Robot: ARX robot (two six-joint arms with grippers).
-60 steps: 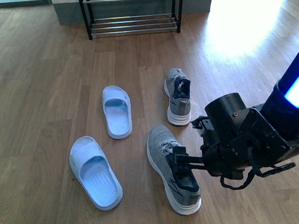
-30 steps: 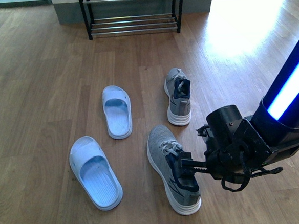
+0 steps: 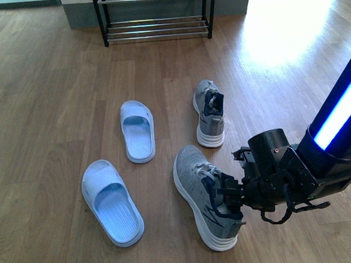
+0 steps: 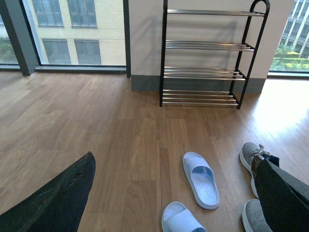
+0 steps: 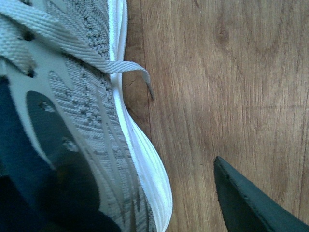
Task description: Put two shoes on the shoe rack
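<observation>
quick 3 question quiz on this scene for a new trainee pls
1. Which arm's hand is at the collar of the near sneaker?
2. True or false: the far sneaker stands on the floor, not on the shoe rack.
3. In the front view the far slide lies: A left of the far sneaker, B right of it, C on the rack.
Key: 1 right; 2 true; 3 A.
</observation>
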